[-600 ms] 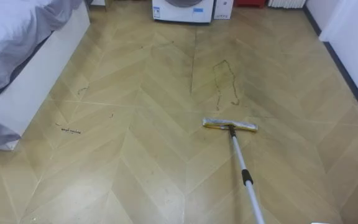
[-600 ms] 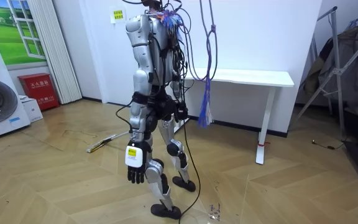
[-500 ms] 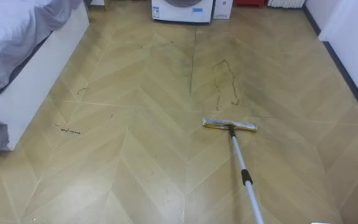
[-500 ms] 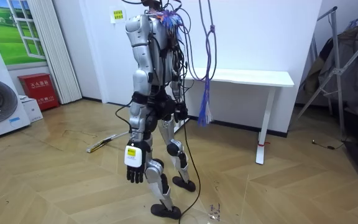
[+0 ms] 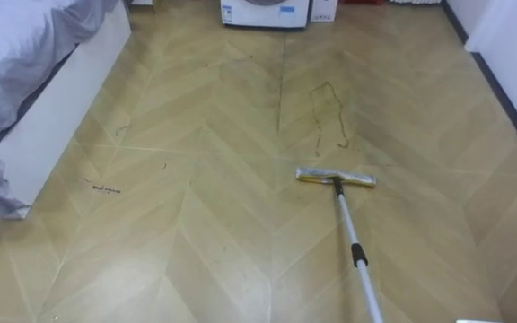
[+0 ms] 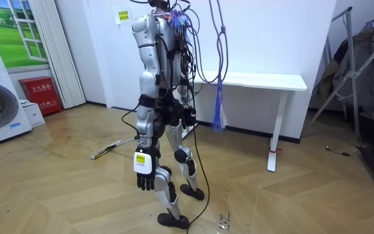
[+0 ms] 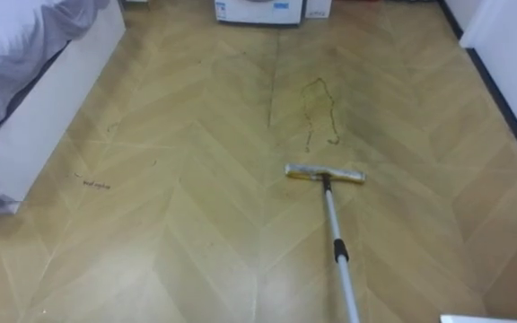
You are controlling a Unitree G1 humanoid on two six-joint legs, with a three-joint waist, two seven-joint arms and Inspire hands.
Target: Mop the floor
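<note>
Robot stands upright on the wood floor [image 5: 196, 251], body turned toward the room view's left, with the white table [image 6: 265, 80] behind it at the wall.

Mop [image 5: 335, 177]: in the eye views you find its flat head on the floor just toward 3 o'clock of centre, lying crosswise. The handle [image 5: 355, 256] runs from the head toward 5 o'clock and leaves the picture at the bottom edge. It has a dark collar partway along. You cannot tell what grips its near end.

In the room view you see the head and the low part of the shaft on the floor past the robot's legs, on the room view's left.

Left hand [image 6: 144, 175]: hangs at the robot's side beside the knee, well apart from the mop. Its fingers are relaxed and point down, with nothing in them.

Floor marks:
- A thin dark looped streak [image 5: 328, 117] lies at 12 o'clock of the mop head, near it but not touching.
- A small dark scrap [image 5: 106, 188] lies at 9 o'clock, near the bed.

Surroundings:
- The bed [image 5: 56, 108], white frame with grey sheet hanging over it, takes the 9 to 11 o'clock corner.
- The washer [image 5: 266, 11] stands at 12 o'clock, at the top edge.
</note>
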